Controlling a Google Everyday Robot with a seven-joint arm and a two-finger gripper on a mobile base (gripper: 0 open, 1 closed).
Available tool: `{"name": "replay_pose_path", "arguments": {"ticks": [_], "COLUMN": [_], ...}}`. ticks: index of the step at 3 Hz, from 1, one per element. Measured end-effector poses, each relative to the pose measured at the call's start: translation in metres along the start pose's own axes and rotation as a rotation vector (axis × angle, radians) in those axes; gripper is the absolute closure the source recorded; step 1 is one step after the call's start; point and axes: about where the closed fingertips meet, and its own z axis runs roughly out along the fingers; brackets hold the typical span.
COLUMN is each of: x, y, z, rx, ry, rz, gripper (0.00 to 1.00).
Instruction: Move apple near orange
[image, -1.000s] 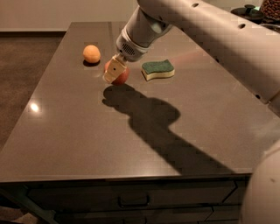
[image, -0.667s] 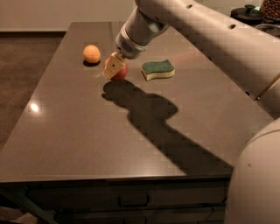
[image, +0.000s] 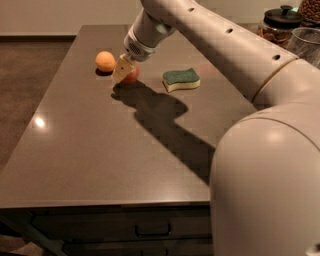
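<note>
Apple (image: 133, 76): red, on the far left part of the surface, between the orange and the sponge. It is held in the claw, which covers its left side.
Apple contact: cannot tell whether it rests on the surface or hangs just above it.
Orange (image: 105, 61): pale orange ball resting on the surface, just left of the apple. A narrow gap separates the two, so they do not touch.
Claw (image: 125, 73): closed on the apple, angled down and to the left from the wrist. One cream finger (image: 121, 69) lies across the apple's left face; the other is hidden.
Arm (image: 210, 40): cream, reaches in from the lower right across the far side of the surface to the claw.
Sponge (image: 181, 79): green top, yellow underside, lying flat to the right of the apple, clearly apart from it.
Surface (image: 90, 150): dark grey-brown and glossy, with a light spot near its left edge.
Shadow (image: 165, 120): dark, runs from under the apple toward the lower right.
Jar (image: 281, 25): dark lid, brown contents, far right behind the arm.
Drawer (image: 150, 229): below the front edge, with a dark handle.
</note>
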Motion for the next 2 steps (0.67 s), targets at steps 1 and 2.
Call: {"name": "replay_pose_path", "arguments": {"ticks": [1, 2], "x": [-0.015, -0.024], "y": [-0.01, -0.019], "z": [0.019, 0.038], "rx": [-0.02, -0.045], "ry": [-0.011, -0.012], "rz": [-0.002, 0.011], "gripper": [1.0, 0.79]}}
